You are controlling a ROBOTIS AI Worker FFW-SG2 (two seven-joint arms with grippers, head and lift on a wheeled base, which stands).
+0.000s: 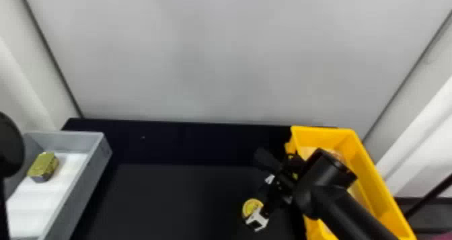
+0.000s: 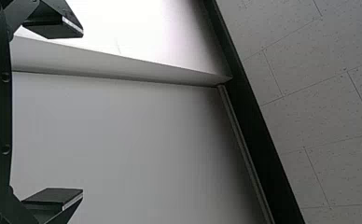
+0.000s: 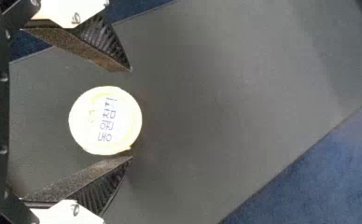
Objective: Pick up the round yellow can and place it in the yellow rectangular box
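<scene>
Left of the yellow rectangular box [image 1: 380, 185], the black tabletop [image 1: 175, 199] is supporting the round yellow can [image 1: 250, 206]; the right gripper [image 1: 258, 198] is straddling it, fingers standing apart. Behind the box, a grey wall [image 1: 208, 61] is rising; well left, a grey bin [image 1: 82, 189] is sitting.

It looks like a lab, perhaps a robot test booth: a plain pale panel [image 1: 215, 61] stands behind a black bench [image 1: 175, 199], with a grey bin [image 1: 80, 189] and yellow rectangular box [image 1: 378, 185] at its ends, a black robot arm [image 1: 349, 212], and speckled ceiling tiles [image 2: 316, 112].
</scene>
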